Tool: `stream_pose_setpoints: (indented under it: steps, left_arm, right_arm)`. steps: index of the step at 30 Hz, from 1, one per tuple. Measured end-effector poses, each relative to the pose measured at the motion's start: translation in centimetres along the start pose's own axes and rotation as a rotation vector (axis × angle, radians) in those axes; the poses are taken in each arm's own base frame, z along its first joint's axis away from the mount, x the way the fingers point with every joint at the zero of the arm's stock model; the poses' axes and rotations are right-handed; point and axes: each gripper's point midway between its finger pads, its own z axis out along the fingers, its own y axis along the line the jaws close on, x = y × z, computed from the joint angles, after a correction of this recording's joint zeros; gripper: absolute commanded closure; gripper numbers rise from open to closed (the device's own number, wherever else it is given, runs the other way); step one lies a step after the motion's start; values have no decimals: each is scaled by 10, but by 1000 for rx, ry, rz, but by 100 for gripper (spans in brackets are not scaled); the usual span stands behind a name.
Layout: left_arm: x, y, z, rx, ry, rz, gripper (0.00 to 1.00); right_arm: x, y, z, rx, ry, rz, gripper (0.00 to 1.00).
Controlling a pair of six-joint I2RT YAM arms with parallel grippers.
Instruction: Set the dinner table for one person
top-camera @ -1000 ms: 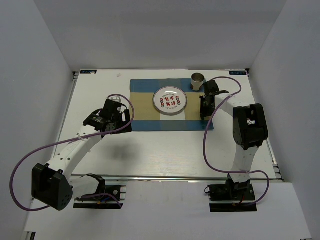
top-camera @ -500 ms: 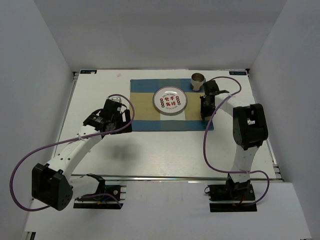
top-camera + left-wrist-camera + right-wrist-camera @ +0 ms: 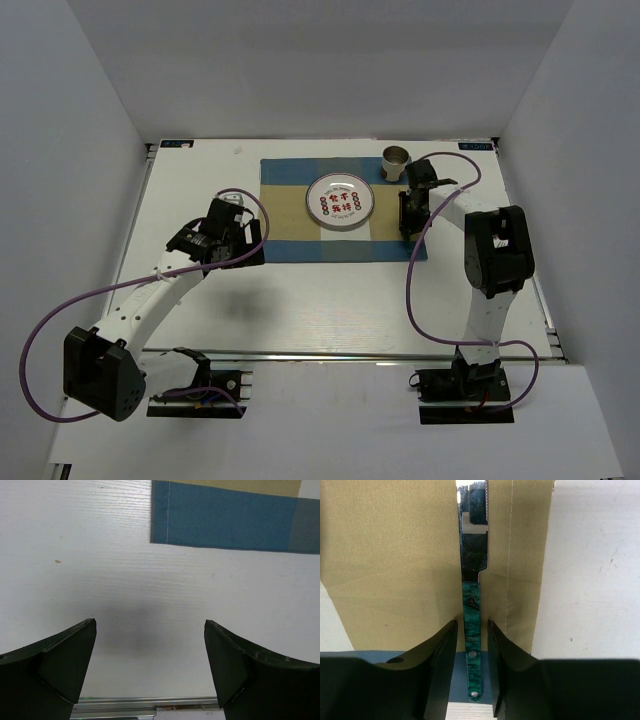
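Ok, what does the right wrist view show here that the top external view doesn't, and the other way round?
Only the right wrist view: a green-handled knife with a serrated blade, lying on tan cloth. The right pincer flanks its handle with a gap on each side.

Only the top external view: the plate, the cup at the mat's far right corner, the left arm, and the whole dinner table.

Both: the checked placemat, the right pincer at its right edge, and white tabletop.

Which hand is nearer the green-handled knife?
Right. The right hand straddles the knife on the placemat; the left hand hovers over bare table beyond the placemat's opposite end.
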Motion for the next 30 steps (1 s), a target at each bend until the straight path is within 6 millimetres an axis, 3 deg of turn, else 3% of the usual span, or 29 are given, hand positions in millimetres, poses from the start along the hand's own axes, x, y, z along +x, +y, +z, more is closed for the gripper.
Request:
stream_pose_setpoints:
  steps: [5, 6, 8, 9, 13, 15, 19, 22, 25, 30]
  left_arm:
    - [0, 0, 0, 1, 0, 0, 2]
    - [0, 0, 0, 2, 0, 0, 2]
    - [0, 0, 0, 3, 1, 2, 2]
    - [0, 0, 0, 3, 1, 3, 2]
    - [0, 0, 0, 4, 2, 4, 2]
    - [1, 0, 0, 4, 2, 5, 2]
    - [0, 0, 0, 4, 1, 6, 2]
    - [3, 0, 2, 5, 5, 7, 2]
    - [4, -2, 2, 16, 12, 9, 2]
    - [5, -8, 3, 46, 18, 17, 2]
  right_arm:
    - [-1, 0, 0, 1, -2, -3, 48]
    - [-1, 0, 0, 0, -2, -5, 39]
    - [-2, 0, -2, 0, -5, -2, 35]
    - [-3, 0, -4, -2, -12, 1, 28]
    - [-8, -2, -27, -5, -77, 43, 23]
    - [-9, -12, -45, 26, -126, 105, 11]
    - [-4, -60, -74, 200, -216, 342, 11]
    - [22, -100, -82, 329, -229, 497, 11]
    - [64, -130, -83, 422, -196, 583, 11]
    - [107, -161, -85, 523, -146, 671, 11]
